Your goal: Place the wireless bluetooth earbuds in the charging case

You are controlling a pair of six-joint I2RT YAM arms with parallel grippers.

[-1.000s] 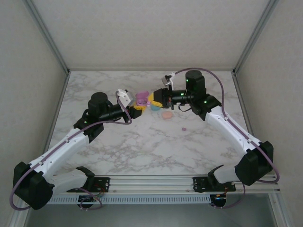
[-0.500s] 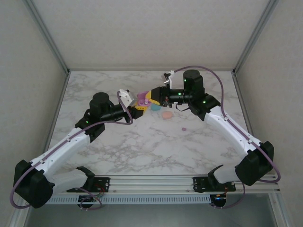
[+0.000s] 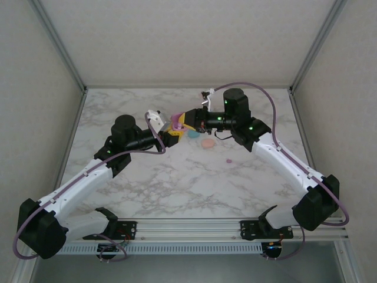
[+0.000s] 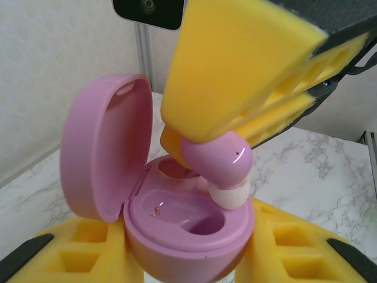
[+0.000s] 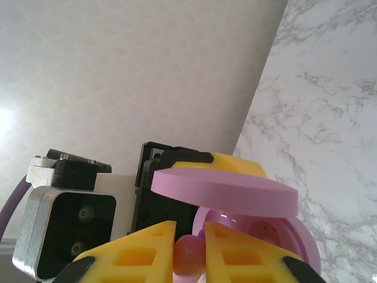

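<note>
Marble tabletop [image 3: 177, 177] and pale walls frame the work, and both arms meet above the far middle of it. My left gripper [image 4: 188, 262] is clamped tight around the base of the pink charging case [image 4: 188, 233], holding it upright off the table with its lid [image 4: 97, 156] swung fully back. My right gripper [image 5: 188, 247] is closed on the pink earbud [image 4: 217, 159], pinching its rounded body between the yellow foam fingers [image 4: 235, 65] so that the white tip points down into the case. In the left wrist view that tip sits at the right-hand edge of the near well [image 4: 177, 215], touching or just above the rim; I cannot tell which. To seat it well, I judge that I should slide the bud a little toward the well's centre, keep the tip aimed down, lower slowly and let go only once the body sits flush, while the left arm holds the case steady. Pushing down off-centre could lever the case in its grip or pop the bud out of the foam. Both wells look empty: the near one shows a bare glossy floor with a small contact pin, and the far well [image 4: 172, 168] is partly hidden behind the bud. On the table beyond lie a teal case [image 3: 193, 134] and a peach case [image 3: 207, 142], their contents too small to read, and a tiny pink nub [image 3: 228, 160] lies loose nearer my right arm, probably another earbud.
</note>
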